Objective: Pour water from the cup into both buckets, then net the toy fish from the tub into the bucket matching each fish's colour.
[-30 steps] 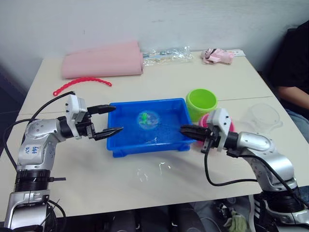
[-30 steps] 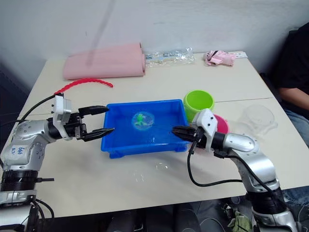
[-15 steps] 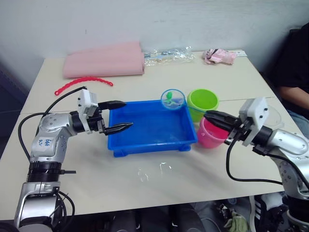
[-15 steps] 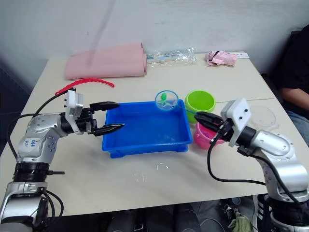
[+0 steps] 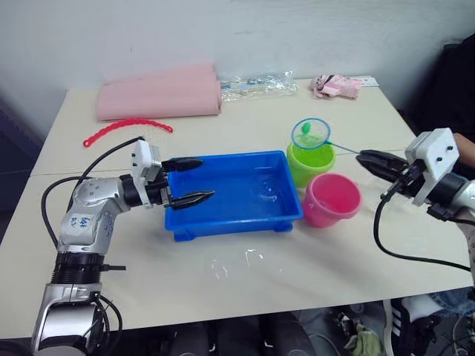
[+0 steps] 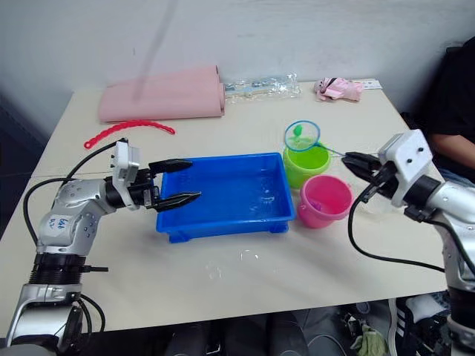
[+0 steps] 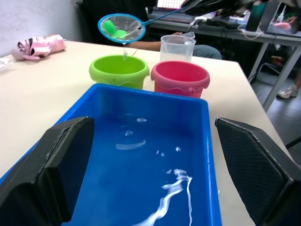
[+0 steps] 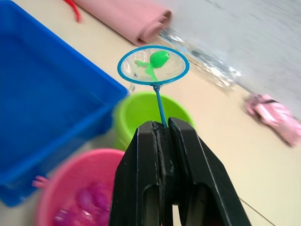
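Note:
The blue tub [image 5: 230, 221] sits mid-table with water in it. To its right stand the green bucket [image 5: 300, 165] and, nearer, the pink bucket [image 5: 332, 200]. My right gripper [image 5: 361, 156] is shut on the thin handle of the net [image 5: 310, 133]. The net's hoop hangs just above the green bucket with a green toy fish [image 8: 157, 59] in its mesh. My left gripper [image 5: 206, 178] is open, and its fingers reach over the tub's left end with nothing between them. The clear cup [image 7: 178, 47] stands to the right of the pink bucket.
A pink foam roll [image 5: 158, 93], a red beaded strip [image 5: 126, 127], clear plastic wrap [image 5: 256, 83] and a pink toy [image 5: 335, 85] lie along the table's far side. Spilled water [image 5: 234, 263] lies in front of the tub. A person [image 5: 456, 89] sits at the right.
My right gripper lifted the net with the green fish out of the tub and carried it right, to above the green bucket. My left gripper moved right over the tub's left end.

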`<state>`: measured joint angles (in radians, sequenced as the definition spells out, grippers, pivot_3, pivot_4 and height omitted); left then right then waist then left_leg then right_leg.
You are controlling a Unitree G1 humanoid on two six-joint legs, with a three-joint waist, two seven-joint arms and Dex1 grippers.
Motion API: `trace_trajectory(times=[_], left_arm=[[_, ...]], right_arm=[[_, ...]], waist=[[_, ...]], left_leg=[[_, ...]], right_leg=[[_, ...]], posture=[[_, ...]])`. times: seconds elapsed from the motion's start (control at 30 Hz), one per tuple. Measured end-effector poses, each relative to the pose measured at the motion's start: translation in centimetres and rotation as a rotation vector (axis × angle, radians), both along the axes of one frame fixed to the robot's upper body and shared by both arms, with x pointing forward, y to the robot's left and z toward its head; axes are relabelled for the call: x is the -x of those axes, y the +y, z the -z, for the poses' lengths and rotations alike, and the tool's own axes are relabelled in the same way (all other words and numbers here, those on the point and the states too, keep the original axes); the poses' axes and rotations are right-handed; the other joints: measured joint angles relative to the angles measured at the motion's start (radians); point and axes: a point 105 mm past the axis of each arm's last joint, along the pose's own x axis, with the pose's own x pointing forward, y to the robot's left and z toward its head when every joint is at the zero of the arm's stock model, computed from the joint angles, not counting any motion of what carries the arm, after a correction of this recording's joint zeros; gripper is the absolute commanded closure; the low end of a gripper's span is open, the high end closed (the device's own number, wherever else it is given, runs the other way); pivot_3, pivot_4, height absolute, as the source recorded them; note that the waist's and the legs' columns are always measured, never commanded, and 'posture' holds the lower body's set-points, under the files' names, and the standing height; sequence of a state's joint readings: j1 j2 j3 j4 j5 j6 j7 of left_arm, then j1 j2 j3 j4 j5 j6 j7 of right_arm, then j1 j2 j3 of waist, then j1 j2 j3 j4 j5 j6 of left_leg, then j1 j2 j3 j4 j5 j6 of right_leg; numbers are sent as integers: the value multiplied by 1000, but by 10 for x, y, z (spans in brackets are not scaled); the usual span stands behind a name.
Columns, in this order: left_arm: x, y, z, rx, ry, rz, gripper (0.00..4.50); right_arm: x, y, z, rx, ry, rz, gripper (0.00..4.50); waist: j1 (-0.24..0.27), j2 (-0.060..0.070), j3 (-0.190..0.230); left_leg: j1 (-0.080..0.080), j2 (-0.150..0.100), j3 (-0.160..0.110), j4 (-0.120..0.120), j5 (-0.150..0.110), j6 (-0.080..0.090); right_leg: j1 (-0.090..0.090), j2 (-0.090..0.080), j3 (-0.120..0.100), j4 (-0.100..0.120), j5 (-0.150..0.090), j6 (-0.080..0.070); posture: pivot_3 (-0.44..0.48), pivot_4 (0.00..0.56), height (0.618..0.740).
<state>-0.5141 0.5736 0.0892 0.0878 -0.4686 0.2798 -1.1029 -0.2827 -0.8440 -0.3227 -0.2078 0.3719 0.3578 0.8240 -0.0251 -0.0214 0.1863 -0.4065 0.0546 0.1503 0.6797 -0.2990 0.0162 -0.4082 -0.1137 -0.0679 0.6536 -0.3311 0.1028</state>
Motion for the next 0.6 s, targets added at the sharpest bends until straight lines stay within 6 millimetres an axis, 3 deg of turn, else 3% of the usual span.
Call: trace_trajectory(times=[0.2, 0.27, 0.37, 0.6], left_arm=[[0, -5, 5, 8, 23, 0, 33], [1, -7, 4, 10, 27, 2, 33], [2, -9, 3, 15, 37, 3, 33], [5, -11, 9, 7, 72, 11, 33]], right_arm=[[-16, -20, 9, 260, -95, 56, 4500], [-20, -27, 17, 424, -129, 66, 4500], [-24, -28, 21, 505, -161, 60, 4500], [-23, -31, 24, 951, -315, -44, 4500]], waist=[[-1, 0, 0], [-1, 0, 0], [-2, 0, 0], [-3, 1, 0]], left_leg=[[0, 0, 0, 0, 0, 0], [0, 0, 0, 0, 0, 0], [0, 0, 0, 0, 0, -1], [0, 1, 1, 1, 1, -1]], right_leg=[[0, 0, 0, 0, 0, 0], [0, 0, 0, 0, 0, 0], [0, 0, 0, 0, 0, 0], [0, 0, 1, 0, 0, 0]], posture=[[0, 150, 740], [0, 150, 740], [0, 150, 740], [0, 150, 740]])
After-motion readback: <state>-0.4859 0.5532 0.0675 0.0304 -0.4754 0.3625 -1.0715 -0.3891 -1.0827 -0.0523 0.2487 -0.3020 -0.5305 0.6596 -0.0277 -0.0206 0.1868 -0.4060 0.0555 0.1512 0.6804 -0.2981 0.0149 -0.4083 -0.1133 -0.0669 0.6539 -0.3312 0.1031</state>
